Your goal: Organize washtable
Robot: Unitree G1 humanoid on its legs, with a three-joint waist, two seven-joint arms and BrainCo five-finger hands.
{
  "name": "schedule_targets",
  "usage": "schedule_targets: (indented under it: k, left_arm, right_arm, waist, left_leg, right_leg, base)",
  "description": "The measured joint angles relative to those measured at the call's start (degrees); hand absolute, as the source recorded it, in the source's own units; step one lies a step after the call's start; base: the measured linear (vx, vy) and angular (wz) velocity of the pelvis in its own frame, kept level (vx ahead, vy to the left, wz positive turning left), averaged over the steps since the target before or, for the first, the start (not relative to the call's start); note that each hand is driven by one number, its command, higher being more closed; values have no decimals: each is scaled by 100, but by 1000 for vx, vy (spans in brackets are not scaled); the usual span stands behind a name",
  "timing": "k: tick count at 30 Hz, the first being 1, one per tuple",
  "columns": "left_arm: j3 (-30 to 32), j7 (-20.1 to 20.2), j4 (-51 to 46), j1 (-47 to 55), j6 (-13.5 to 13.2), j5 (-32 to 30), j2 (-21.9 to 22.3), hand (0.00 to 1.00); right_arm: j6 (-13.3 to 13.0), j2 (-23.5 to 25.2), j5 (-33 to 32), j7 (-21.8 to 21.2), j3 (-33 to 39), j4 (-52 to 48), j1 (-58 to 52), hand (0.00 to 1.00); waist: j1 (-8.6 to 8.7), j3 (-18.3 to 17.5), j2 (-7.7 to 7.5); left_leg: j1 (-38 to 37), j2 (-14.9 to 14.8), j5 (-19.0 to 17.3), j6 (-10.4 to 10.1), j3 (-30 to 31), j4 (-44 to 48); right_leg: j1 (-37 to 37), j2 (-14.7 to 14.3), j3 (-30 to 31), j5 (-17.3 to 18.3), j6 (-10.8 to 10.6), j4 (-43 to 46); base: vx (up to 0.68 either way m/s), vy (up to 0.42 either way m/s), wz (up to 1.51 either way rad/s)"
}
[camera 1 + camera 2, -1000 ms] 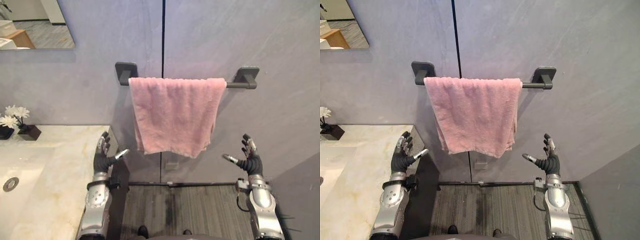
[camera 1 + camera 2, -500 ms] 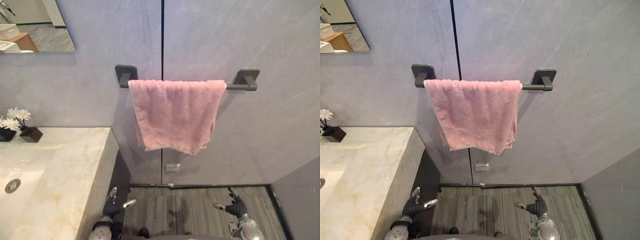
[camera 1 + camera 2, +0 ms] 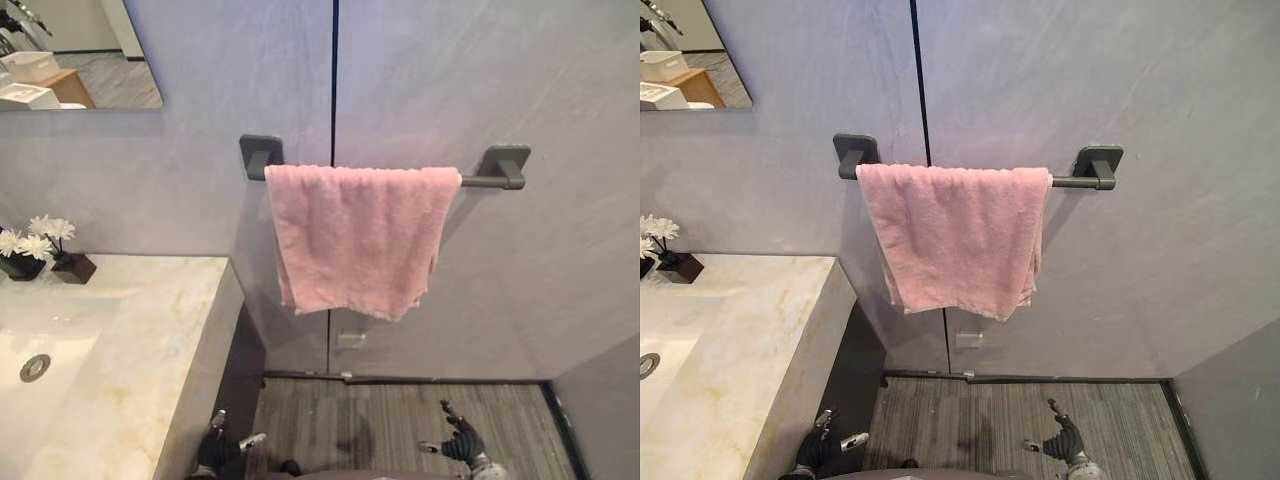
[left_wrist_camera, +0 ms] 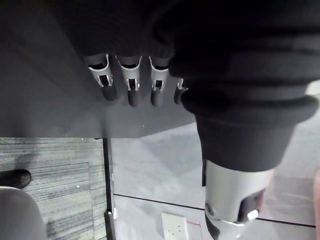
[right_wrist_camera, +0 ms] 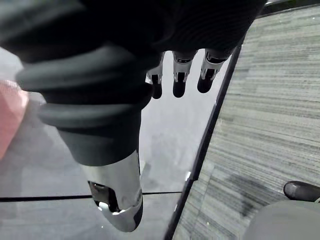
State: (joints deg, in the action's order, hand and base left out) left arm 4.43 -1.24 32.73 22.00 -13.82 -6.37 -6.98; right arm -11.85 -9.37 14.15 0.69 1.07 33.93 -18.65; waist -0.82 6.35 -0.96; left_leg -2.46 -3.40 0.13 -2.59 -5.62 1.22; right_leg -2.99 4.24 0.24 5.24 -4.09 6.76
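Pink towel [image 3: 360, 235] hangs draped over the dark towel bar [image 3: 490, 181], nothing touching it. A second ago both hands were up by its lower edge. Now the left hand [image 3: 218, 448] and right hand [image 3: 458, 443] are way below the bar, fingers loosely spread, empty. Hanging looks done to me. The marble washtable [image 3: 130, 330] with white flowers [image 3: 35, 235] sits left of the bar, and there's grey striped floor [image 3: 390, 415] underneath.

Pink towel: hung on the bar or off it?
Hung. The pink towel is draped over the dark wall bar, its lower edge hanging free.
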Motion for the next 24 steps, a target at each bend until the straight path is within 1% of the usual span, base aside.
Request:
schedule_targets:
  k: [1, 3, 4, 5, 6, 7, 8, 9, 10, 11, 12, 13, 14, 15, 16, 17, 18, 19, 20, 21, 22, 23, 24]
  left_arm:
    - [-4, -7, -241, -71, -2, 6, 2, 0]
    - [5, -21, -506, -217, -10, 8, 6, 0]
    - [17, -32, -589, -320, -12, 14, 20, 0]
    - [16, -47, -613, -346, -12, 19, 17, 0]
    - [-10, -66, -630, -404, -14, 28, 2, 0]
    - [2, -126, -637, -419, -16, 68, 0, 0]
    - [3, -144, -637, -426, -16, 80, 4, 0]
    - [13, -206, -635, -433, -15, 118, 21, 0]
    - [14, -261, -633, -457, -14, 122, 46, 0]
    - [22, -293, -633, -471, -14, 127, 104, 0]
    - [6, -338, -629, -458, -14, 136, 267, 0]
    - [-41, -350, -618, -463, -13, 137, 387, 0]
    - [-126, -381, -625, -422, -21, 138, 518, 0]
    - [-194, -391, -607, -395, -15, 156, 524, 0]
    - [-202, -391, -584, -397, -12, 167, 500, 0]
    - [-228, -392, -590, -403, -12, 170, 442, 0]
    - [-244, -393, -595, -368, -13, 171, 419, 0]
    - [-251, -394, -603, -335, -13, 175, 406, 0]
    - [-251, -393, -593, -297, -13, 176, 399, 0]
    - [-244, -392, -584, -295, -13, 181, 397, 0]
    - [-229, -392, -565, -296, -21, 182, 396, 0]
    - [-227, -390, -510, -306, -20, 182, 386, 0]
    - [-220, -388, -464, -351, -21, 181, 379, 0]
  right_arm:
    - [34, -16, -2, 25, -62, -174, 68, 0]
    - [89, -16, -5, 30, -77, -329, 216, 0]
    - [118, -6, -13, 30, -117, -378, 308, 0]
    - [116, 2, -15, 31, -157, -412, 312, 0]
    - [116, 35, -19, 30, -192, -505, 226, 0]
    - [111, 52, -65, 30, -250, -630, 119, 0]
    - [99, 51, -69, 30, -278, -649, 113, 0]
    - [100, 47, -73, 41, -295, -675, 132, 0]
    - [101, 34, -74, 64, -288, -675, 174, 0]
    - [108, -18, -75, 71, -294, -658, 270, 0]
    - [97, -101, -126, 120, -291, -648, 374, 0]
    - [95, -177, -134, 171, -288, -605, 428, 0]
    - [96, -267, -147, 198, -292, -534, 437, 0]
    - [99, -288, -214, 218, -294, -359, 498, 0]
    - [110, -281, -235, 234, -288, -305, 514, 0]
    - [110, -275, -243, 299, -255, -309, 485, 0]
    - [113, -296, -266, 302, -229, -309, 452, 0]
    - [113, -300, -281, 302, -191, -309, 451, 0]
    - [113, -301, -293, 301, -149, -307, 453, 0]
    - [113, -306, -292, 303, -138, -292, 469, 0]
    - [107, -349, -291, 299, -116, -189, 481, 0]
    - [109, -338, -287, 298, -104, -108, 500, 0]
    - [113, -316, -280, 290, -103, -24, 510, 0]
  waist:
    - [-18, 28, -10]
    - [-16, 144, 29]
    - [-72, 205, 79]
    - [-64, 214, 55]
    - [-66, 203, -16]
    - [-106, 180, -45]
    - [-147, 150, -130]
    - [-254, 146, -195]
    - [-317, 135, -292]
    - [-362, 196, -263]
    - [-451, 232, -156]
    - [-424, 290, 24]
    - [-376, 344, 188]
    - [-306, 402, 355]
    - [-303, 454, 255]
    - [-308, 527, 191]
    - [-313, 549, 104]
    - [-305, 553, 89]
    - [-297, 547, 104]
    - [-294, 542, 140]
    - [-274, 515, 187]
    - [-264, 463, 216]
    - [-194, 429, 246]
  left_leg:
    - [546, -71, -267, -7, 21, 625]
    - [1136, -164, -476, 27, 115, 1289]
    - [1349, -276, -496, 47, 192, 1469]
    - [1412, -265, -494, 46, 238, 1526]
    - [1547, -197, -494, 46, 401, 1696]
    - [1704, -129, -485, 33, 565, 1893]
    - [1785, -101, -469, 16, 605, 1994]
    - [2038, -50, -437, -30, 665, 2207]
    - [2145, -39, -380, -91, 705, 2283]
    - [2238, -48, -204, -154, 729, 2206]
    - [2286, -88, 147, -263, 875, 1851]
    - [2291, -170, 349, -305, 1034, 1651]
    - [2240, -312, 658, -298, 1139, 1144]
    - [2086, -595, 458, -228, 809, 628]
    - [2055, -676, 234, -126, 512, 526]
    - [2058, -737, 210, -140, 74, 792]
    - [2077, -691, 206, -134, 49, 1189]
    - [2075, -651, 193, -118, 80, 1463]
    - [2021, -639, 145, -118, 87, 1907]
    - [1876, -674, -69, -110, 76, 2371]
    - [1643, -794, -359, -115, 32, 2742]
    - [1473, -905, -526, -106, -32, 2906]
    - [1186, -1093, -696, -95, -199, 3019]
  right_leg:
    - [336, -17, -6, 90, -3, 290]
    - [688, -68, -18, 199, -48, 663]
    - [942, -125, 53, 414, -219, 1221]
    - [1068, -104, 107, 576, -208, 1662]
    - [1118, 24, 245, 885, -329, 2533]
    - [1020, 125, 455, 1097, -527, 3112]
    - [943, 172, 550, 1148, -597, 3221]
    - [662, 209, 774, 1419, -613, 3024]
    - [508, 174, 822, 1651, -493, 2744]
    - [395, 152, 709, 1913, -224, 2404]
    - [337, 38, 502, 2092, 47, 2050]
    - [315, -115, 360, 2040, 101, 1984]
    - [334, -283, 104, 1882, 247, 1900]
    - [295, -431, -245, 1712, 442, 1781]
    - [284, -418, -395, 1636, 504, 1703]
    - [287, -283, -667, 1526, 634, 1676]
    - [323, -217, -794, 1461, 663, 1643]
    - [333, -176, -847, 1413, 681, 1622]
    - [345, -126, -931, 1315, 678, 1561]
    - [348, -96, -1019, 1196, 676, 1475]
    - [362, -88, -1126, 1043, 683, 1358]
    - [407, -86, -1219, 948, 688, 1277]
    - [431, -65, -1404, 833, 674, 1159]
  base:
    - [-77, -23, -6]
    - [-89, -17, 15]
    - [-61, -13, 21]
    - [-31, -45, 43]
    - [-1, -94, 77]
    - [11, -132, 79]
    - [-26, -196, 68]
    - [-82, -193, 49]
    - [-209, -273, 58]
    - [-314, -293, 59]
    - [-340, -296, 67]
    - [-385, -271, 92]
    - [-475, -284, 119]
    - [-477, -280, 120]
    - [-434, -257, 126]
    - [-315, -180, 97]
    - [-298, -149, 84]
    - [-231, -92, 47]
    - [-203, -55, 42]
    - [-262, -21, 43]
    - [-248, 12, 41]
    - [-225, 63, 50]
    - [-171, 102, 87]
